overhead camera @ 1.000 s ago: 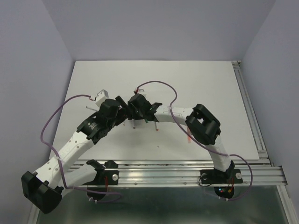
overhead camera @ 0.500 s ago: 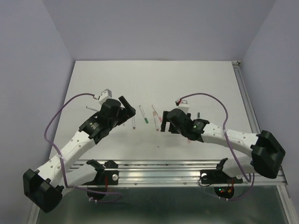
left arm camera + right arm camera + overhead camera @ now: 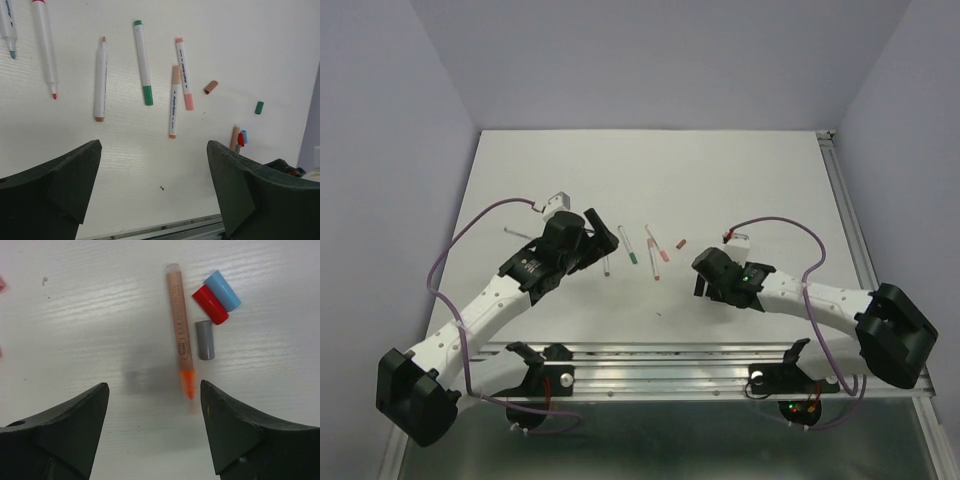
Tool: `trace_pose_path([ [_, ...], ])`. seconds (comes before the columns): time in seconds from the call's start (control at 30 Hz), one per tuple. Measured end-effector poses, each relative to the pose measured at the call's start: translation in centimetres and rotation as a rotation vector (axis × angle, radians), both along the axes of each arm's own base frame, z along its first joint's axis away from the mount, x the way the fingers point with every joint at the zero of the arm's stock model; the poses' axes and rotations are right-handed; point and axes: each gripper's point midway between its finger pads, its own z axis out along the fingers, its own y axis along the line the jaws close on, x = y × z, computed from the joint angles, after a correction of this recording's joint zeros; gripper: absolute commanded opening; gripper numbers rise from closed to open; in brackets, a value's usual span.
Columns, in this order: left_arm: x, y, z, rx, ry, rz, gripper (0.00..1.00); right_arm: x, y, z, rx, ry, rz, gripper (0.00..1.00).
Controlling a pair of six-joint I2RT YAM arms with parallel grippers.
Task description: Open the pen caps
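Note:
Several pens lie in a row on the white table. The left wrist view shows a green-capped pen [image 3: 142, 62], a pink-capped pen [image 3: 184, 75], a peach pen [image 3: 174, 102] and a brown-tipped pen [image 3: 101, 80]. Loose pen caps lie to the right: brown [image 3: 210, 87], green [image 3: 259, 107]. My left gripper [image 3: 152, 147] [image 3: 601, 232] hangs open above bare table. My right gripper [image 3: 153, 385] [image 3: 703, 280] is open and holds nothing, just short of an uncapped orange pen [image 3: 180, 330]. Blue [image 3: 222, 290], red [image 3: 210, 304] and grey [image 3: 204, 340] caps lie beside that pen.
A red-tipped pen [image 3: 45, 47] and a blue-tipped pen [image 3: 6, 25] lie at the left end of the row. An aluminium rail [image 3: 720, 355] runs along the near edge of the white table [image 3: 720, 170], and another runs down its right side [image 3: 855, 240].
The right arm has swung from the middle, close to the left gripper, out to the right and lower. The row of pens now shows. The left gripper has shifted slightly right.

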Motion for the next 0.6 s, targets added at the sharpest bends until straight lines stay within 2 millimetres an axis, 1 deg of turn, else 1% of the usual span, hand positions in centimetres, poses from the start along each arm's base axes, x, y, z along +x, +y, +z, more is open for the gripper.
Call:
trace_pose_path([
  [0.03, 0.0, 0.0, 0.0, -0.001, 0.0, -0.002, 0.99, 0.1, -0.2, -0.3, -0.012, 0.007, -0.005, 0.77],
  [0.1, -0.1, -0.1, -0.1, -0.002, 0.002, -0.005, 0.99, 0.2, -0.8, -1.2, -0.047, 0.028, -0.016, 0.72],
  [0.2, -0.1, -0.3, -0.1, -0.009, 0.001, -0.019, 0.99, 0.7, -1.6, -1.6, -0.08, 0.039, -0.032, 0.71],
  [0.4, -0.1, -0.7, 0.2, -0.02, -0.01, -0.038, 0.99, 2.1, -1.7, -0.9, -0.077, 0.012, -0.041, 0.69],
  [0.47, 0.0, -0.8, 0.3, -0.024, -0.013, -0.043, 0.99, 2.4, -1.5, -0.7, -0.076, 0.005, -0.037, 0.68],
  [0.57, 0.0, -1.0, 0.4, -0.03, -0.015, -0.048, 0.99, 2.9, -1.3, -0.6, -0.072, -0.004, -0.026, 0.62],
  [0.6, 0.0, -1.1, 0.4, -0.031, -0.015, -0.049, 0.99, 3.0, -1.2, -0.6, -0.073, -0.003, -0.021, 0.62],
])
